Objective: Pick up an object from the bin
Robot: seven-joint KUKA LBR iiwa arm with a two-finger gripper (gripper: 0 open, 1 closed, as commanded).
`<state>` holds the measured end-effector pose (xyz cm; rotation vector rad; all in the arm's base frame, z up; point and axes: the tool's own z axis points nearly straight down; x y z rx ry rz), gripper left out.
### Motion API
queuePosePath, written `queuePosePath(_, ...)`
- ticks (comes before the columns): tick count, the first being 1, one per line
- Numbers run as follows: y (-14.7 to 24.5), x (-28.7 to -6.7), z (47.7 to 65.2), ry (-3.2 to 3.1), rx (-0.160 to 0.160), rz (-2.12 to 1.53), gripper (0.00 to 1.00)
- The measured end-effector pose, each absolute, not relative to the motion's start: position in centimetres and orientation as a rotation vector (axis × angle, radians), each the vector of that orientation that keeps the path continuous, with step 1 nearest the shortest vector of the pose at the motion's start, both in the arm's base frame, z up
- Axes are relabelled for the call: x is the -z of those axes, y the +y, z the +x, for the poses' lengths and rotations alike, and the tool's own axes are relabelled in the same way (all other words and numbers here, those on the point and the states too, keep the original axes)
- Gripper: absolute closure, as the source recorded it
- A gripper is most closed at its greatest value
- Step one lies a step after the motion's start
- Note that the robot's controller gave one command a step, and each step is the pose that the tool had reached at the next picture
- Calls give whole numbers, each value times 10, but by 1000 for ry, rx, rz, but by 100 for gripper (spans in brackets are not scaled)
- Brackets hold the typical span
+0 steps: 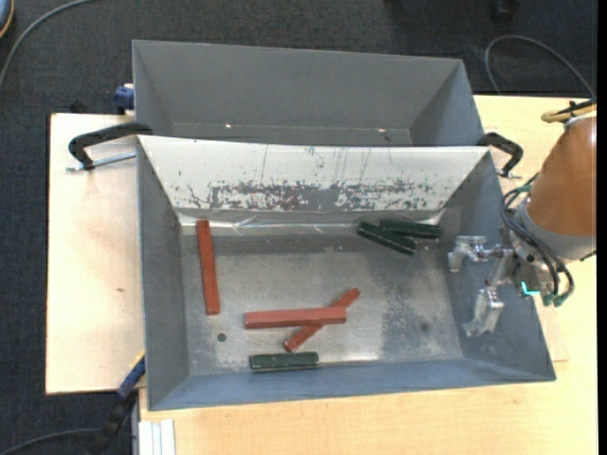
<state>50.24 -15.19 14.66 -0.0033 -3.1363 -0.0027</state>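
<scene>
Sloped grey walls of the bin (161, 254) meet a scuffed floor; the hand (482, 301) hangs by the right wall, wide or narrow I cannot tell. Nearest, up and left against the back wall, lie dark green bars (398, 234), long axis roughly across the bin.

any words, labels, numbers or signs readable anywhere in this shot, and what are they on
No readable text anywhere.
Bin: the back wall has a speckled dark band and faint scratches. These look like wear marks, not letters.
Red sticks: plain, no labels.
Green sticks: plain, no labels.
End effector: no legible marking.
</scene>
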Motion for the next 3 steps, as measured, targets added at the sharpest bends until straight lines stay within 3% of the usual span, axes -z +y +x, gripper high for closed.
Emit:
queuePosePath(1, -54, -71, 550, -3135, 9, -159, 0)
queuePosePath(2, -93, -70, 515, -3125, 1, -318, 0)
queuePosePath(3, -22, -70, 514, -3077, 7, -626, 0)
